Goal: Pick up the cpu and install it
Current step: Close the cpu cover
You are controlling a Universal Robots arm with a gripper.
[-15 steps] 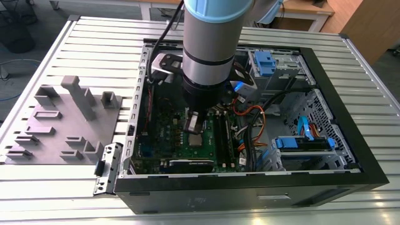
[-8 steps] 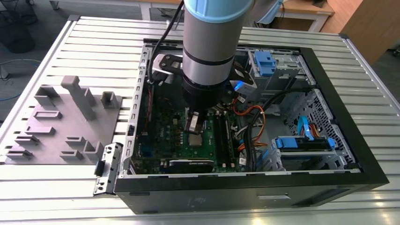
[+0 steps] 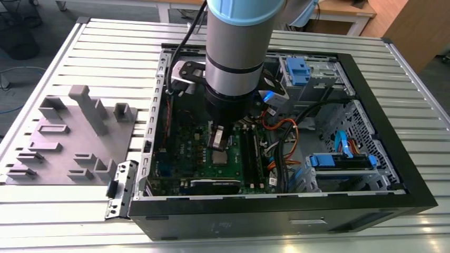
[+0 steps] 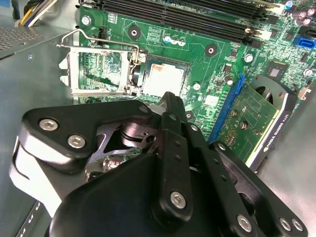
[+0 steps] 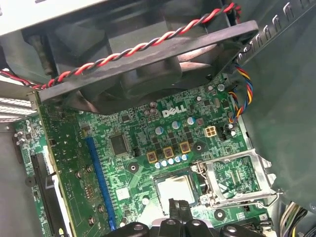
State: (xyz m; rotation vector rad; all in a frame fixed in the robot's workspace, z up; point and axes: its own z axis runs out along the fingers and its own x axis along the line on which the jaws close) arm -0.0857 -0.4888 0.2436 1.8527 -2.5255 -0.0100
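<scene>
Over the processor socket, inside the open computer case:

1. My gripper (image 4: 165,98): drawn shut, nothing seen between its tips. It points straight down at the board. In the first wrist view its tips (image 5: 178,203) stand at the edge of the cpu. I cannot tell whether they touch it.
2. cpu (image 4: 165,80): small square chip with a dull silver top. It lies flat inside the socket (image 4: 168,62), directly under my gripper. It appears in the exterior view as a pale square (image 3: 220,158) below the gripper.
3. Load frame (image 4: 96,74): shiny metal with a hollow middle. It is swung open and lies flat just beside the socket.
4. Retention lever (image 4: 103,38): bent wire, raised along the load frame's outer side.
5. Motherboard (image 5: 138,133): green, and it carries the socket. It also carries:
   - a blue expansion slot (image 4: 228,108);
   - black memory slots (image 4: 197,22).
6. Graphics card (image 4: 249,121): seated just beyond the blue slot.
7. Case fan (image 5: 163,54): black, overhanging the board's edge. A twisted red and black wire (image 5: 98,61) runs across it.
8. Arm (image 3: 235,52): grey and pale blue, coming down into the case from above.
9. Computer case (image 3: 281,208): black, lying on its side with the panel off. Blue drive caddies (image 3: 296,71) sit along the exterior view's right.
10. Surface (image 3: 105,47): slatted aluminium under the case.
11. Grey plastic fixture (image 3: 77,142): matte blocks on a base, at the exterior view's left, apart from the case.
</scene>
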